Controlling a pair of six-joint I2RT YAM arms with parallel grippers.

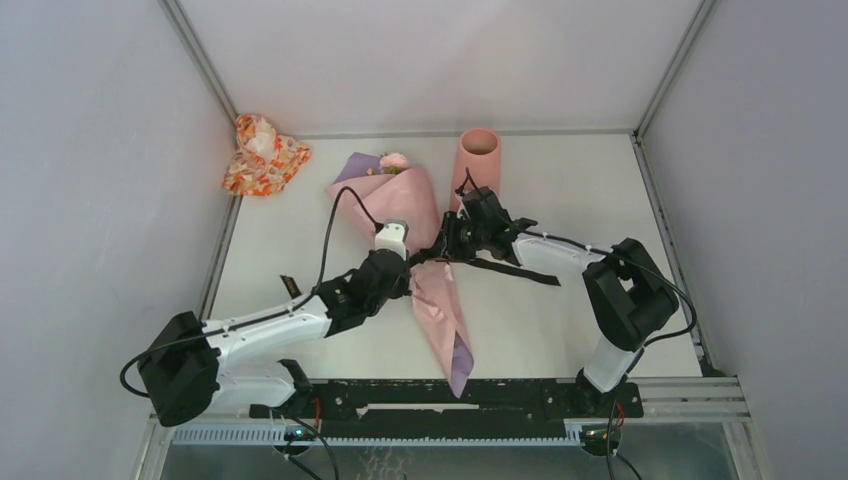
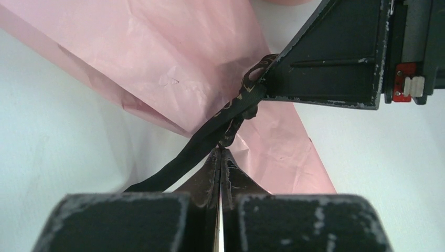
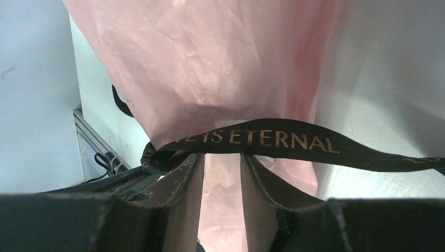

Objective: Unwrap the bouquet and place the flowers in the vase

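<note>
My left pincer point(image 2: 220, 157) is shut, tips against the black ribbon point(image 3: 273, 139). My right pincer point(image 3: 221, 157) stands narrowly parted, ribbon across its tips. The bouquet point(image 1: 400, 195) lies midway on the bench point(image 1: 600, 210), point at the near edge, wide end beside the vase point(image 1: 479, 160), bare room either side. Paper hides most of the flowers point(image 1: 394, 160).

pink-lilac paper bouquet point(image 1: 405, 195) lying flat, black ribbon point(image 1: 515, 270) around waist, flowers point(image 1: 394, 162) at far end; salmon vase point(image 1: 478, 165) upright just beside.

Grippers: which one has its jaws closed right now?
The left gripper: its fingers meet with no gap, tips right at the black ribbon. The right gripper shows a clear gap between its fingers, with the ribbon crossing its fingertips.
</note>
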